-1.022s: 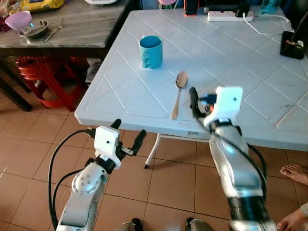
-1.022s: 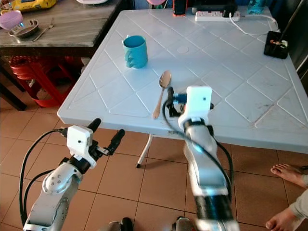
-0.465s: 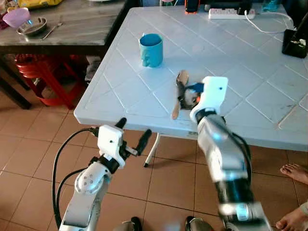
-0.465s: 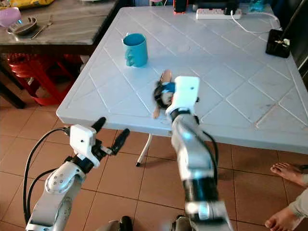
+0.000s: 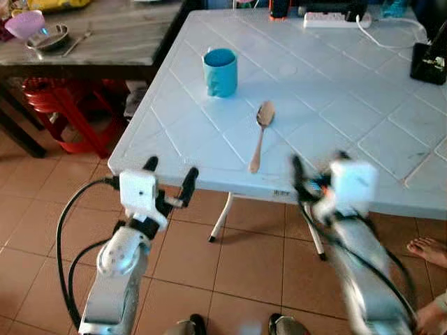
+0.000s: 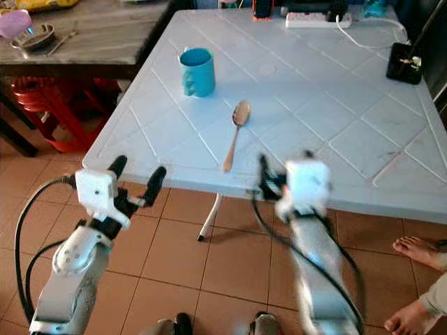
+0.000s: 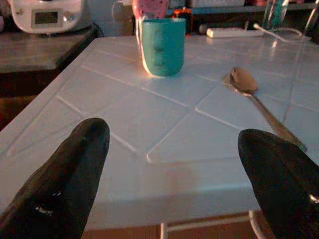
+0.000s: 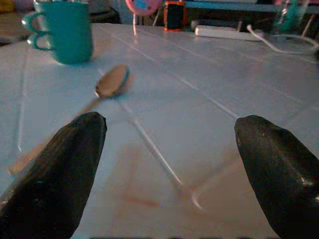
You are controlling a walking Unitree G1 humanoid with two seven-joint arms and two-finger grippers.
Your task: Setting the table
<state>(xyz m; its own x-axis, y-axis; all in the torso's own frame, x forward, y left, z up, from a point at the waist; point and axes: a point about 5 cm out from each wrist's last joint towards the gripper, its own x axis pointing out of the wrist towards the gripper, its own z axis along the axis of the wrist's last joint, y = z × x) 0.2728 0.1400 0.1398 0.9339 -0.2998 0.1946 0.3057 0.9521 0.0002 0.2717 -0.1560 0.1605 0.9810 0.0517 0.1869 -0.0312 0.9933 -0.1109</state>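
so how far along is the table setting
Done: a teal mug and a spoon lie on the white table, spoon nearer the front edge. In hand: nothing; the right claw and the left claw are both open and empty at that edge. Left: a bowl and fork sit on the side counter, possibly next.

On the table I see the spoon near the front edge, its bowl pointing away from me, handle end close to that edge. The mug stands behind it, toward the left edge. A power strip lies along the far edge. Left of the table, a counter carries a metal bowl and a fork
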